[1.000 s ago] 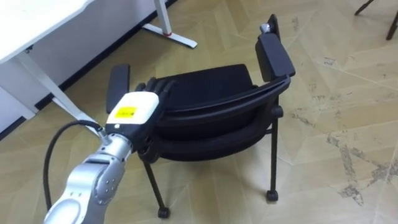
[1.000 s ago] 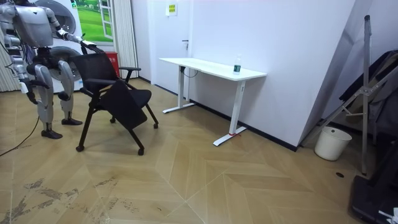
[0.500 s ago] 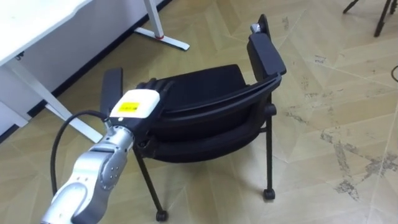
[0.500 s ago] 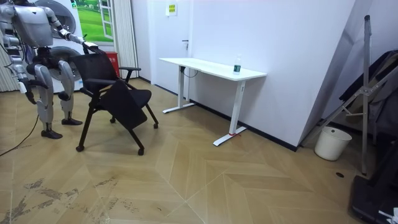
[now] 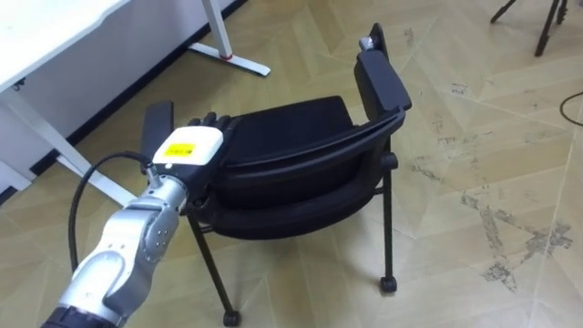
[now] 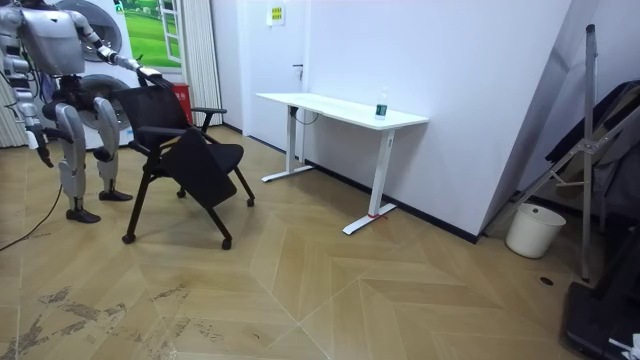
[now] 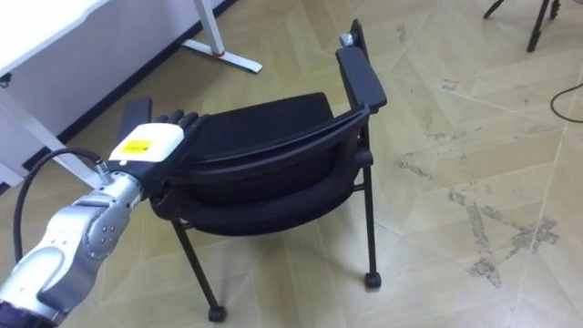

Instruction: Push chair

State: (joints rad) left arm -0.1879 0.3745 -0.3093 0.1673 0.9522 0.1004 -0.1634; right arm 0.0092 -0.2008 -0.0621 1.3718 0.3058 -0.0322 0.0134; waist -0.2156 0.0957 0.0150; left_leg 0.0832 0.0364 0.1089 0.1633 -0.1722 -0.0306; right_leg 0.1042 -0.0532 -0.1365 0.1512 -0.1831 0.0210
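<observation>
With the left hand (image 5: 189, 146) resting its outstretched fingers (image 5: 215, 122) over the backrest of the black padded armchair (image 5: 291, 137), which stands near the white table (image 5: 55, 36), the push should run straight and level (right hand (image 6: 42, 156) hangs idle) so the chair doesn't swivel

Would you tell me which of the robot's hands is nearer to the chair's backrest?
Left. The left hand rests on the top edge of the backrest, at its left end. The right hand hangs low at the robot's side, well apart from it.
</observation>
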